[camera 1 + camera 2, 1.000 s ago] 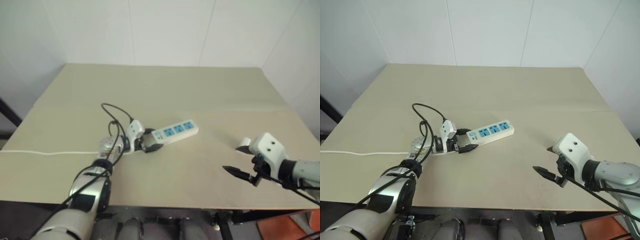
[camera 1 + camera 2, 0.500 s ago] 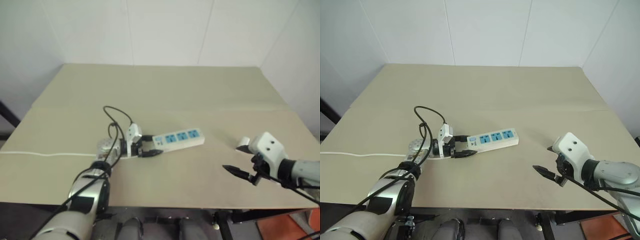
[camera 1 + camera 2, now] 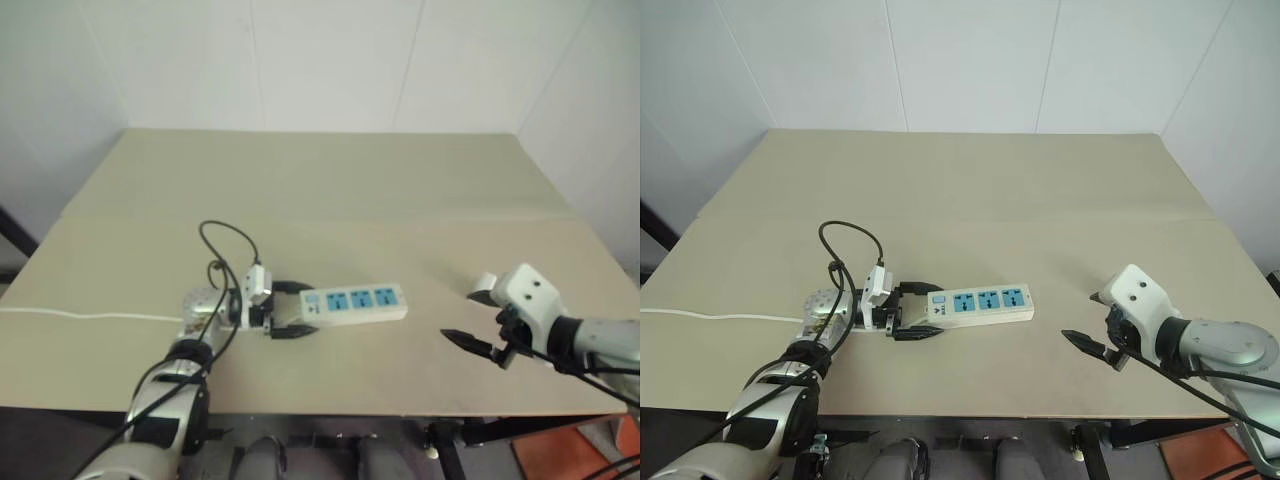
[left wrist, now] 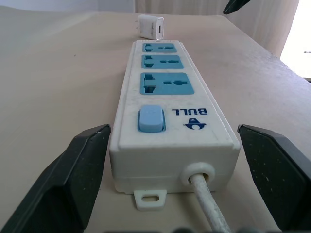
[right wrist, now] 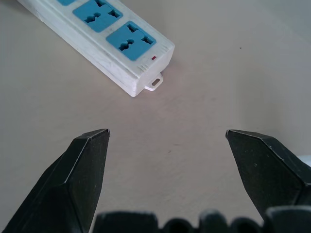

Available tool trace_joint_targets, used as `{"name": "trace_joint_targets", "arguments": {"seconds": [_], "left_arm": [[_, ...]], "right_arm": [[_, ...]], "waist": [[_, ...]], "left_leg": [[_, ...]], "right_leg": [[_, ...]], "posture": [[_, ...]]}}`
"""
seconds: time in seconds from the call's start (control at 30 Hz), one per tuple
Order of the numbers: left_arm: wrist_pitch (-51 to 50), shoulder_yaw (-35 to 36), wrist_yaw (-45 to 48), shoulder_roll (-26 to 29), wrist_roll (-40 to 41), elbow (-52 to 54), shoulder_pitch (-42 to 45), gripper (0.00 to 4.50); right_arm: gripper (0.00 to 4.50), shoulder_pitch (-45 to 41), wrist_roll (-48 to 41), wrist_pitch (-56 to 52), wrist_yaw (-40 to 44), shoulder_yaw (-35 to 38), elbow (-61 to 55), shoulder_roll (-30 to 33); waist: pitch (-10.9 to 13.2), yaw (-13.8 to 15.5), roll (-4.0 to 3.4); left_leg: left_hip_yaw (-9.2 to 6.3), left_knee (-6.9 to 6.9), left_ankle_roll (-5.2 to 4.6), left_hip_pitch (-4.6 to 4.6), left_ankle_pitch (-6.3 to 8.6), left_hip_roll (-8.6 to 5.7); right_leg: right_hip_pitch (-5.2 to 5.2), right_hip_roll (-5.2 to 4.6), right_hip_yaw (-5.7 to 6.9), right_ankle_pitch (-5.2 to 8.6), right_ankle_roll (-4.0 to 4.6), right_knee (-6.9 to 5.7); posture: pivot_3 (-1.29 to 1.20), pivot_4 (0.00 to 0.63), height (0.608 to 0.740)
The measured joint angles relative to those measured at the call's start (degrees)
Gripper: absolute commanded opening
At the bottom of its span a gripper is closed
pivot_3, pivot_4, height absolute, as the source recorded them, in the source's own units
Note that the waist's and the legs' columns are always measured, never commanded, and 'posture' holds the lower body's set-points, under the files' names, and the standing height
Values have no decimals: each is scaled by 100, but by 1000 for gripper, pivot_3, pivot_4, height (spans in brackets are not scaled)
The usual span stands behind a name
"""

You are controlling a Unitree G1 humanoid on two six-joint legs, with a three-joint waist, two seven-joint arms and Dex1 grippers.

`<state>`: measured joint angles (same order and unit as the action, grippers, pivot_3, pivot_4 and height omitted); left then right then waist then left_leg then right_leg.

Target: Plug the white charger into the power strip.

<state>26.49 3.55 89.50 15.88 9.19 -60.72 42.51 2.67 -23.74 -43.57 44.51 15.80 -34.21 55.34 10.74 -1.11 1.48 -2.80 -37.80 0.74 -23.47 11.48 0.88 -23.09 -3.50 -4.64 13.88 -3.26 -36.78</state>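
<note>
Left wrist view: our left gripper [image 4: 172,187] stands wide at the switch end of the power strip [image 4: 167,116], gripping nothing. Beyond the strip's far end lies the white charger [image 4: 150,26], unplugged; every socket is empty. Our right gripper [image 3: 1088,347], also wide, hovers empty, so picking up and plugging remain. Beige table [image 3: 1040,190]; plain white walls.

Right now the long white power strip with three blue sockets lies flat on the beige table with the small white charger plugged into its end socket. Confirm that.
Not quite. The small white charger is not plugged in: it stands on the beige table just past the far end of the long white power strip. The left wrist view shows all three blue sockets empty. The strip does lie flat.
</note>
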Motion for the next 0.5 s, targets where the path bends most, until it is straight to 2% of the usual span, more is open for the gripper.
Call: {"name": "trace_joint_targets", "arguments": {"seconds": [0.5], "left_arm": [[154, -20, -178, -238, 2, -325, 183, 4485]], "right_arm": [[4500, 77, 67, 41, 29, 11, 1, 0]], "waist": [[0, 25, 0]], "left_leg": [[0, 0, 0, -1, 0, -1]], "right_leg": [[0, 0, 0, 0, -1, 0]], "posture": [[0, 150, 740]]}}
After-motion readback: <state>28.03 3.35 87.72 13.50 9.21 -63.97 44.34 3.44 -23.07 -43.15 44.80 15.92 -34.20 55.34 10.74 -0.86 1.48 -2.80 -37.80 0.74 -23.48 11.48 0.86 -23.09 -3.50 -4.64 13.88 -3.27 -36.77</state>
